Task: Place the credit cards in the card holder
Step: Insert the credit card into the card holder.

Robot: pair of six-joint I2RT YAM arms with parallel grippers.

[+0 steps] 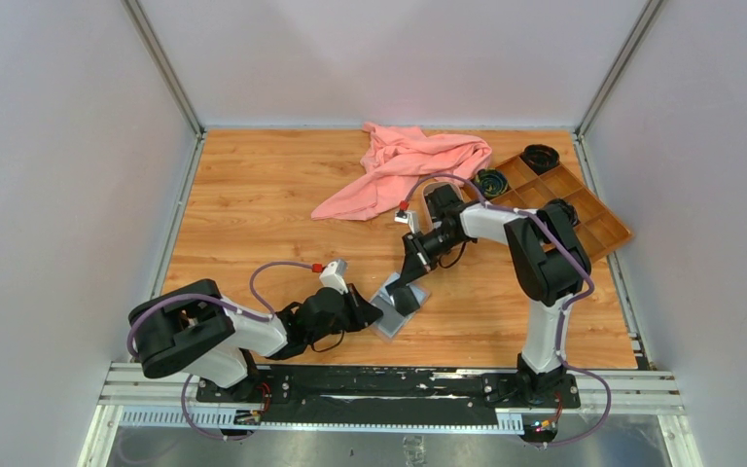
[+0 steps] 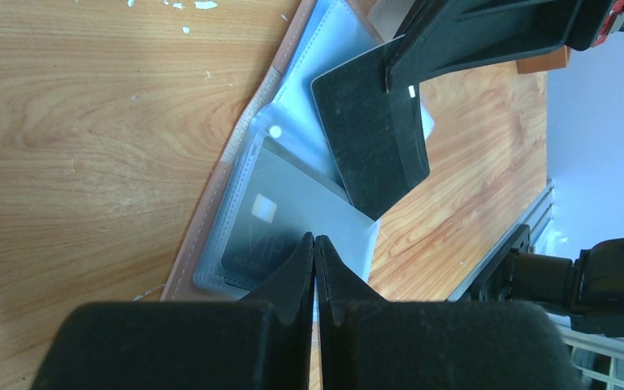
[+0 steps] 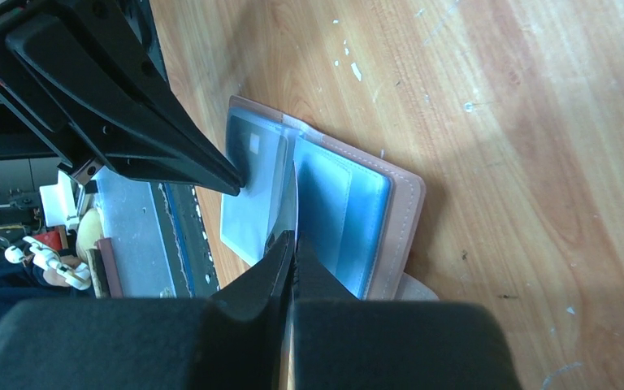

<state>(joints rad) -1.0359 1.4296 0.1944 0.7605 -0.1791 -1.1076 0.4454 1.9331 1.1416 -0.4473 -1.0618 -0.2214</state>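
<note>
Top external: table (image 1: 253, 195) holds the card holder (image 1: 394, 321), open at near centre. Left gripper (image 2: 315, 240) is clenched empty, tips pinning a clear sleeve (image 2: 337, 223). Right gripper (image 3: 294, 240) grasps a black credit card (image 2: 370, 138) just above. Risk: the card corner misses the slot and buckles the sleeve, or the holder skids.

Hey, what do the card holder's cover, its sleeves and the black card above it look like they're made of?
The cover looks like matte pinkish-tan leather or faux leather, stitched along its edge. The sleeves look like thin clear bluish plastic, glossy; a grey card shows through one. The black card seems stiff matte plastic, finely speckled.
</note>
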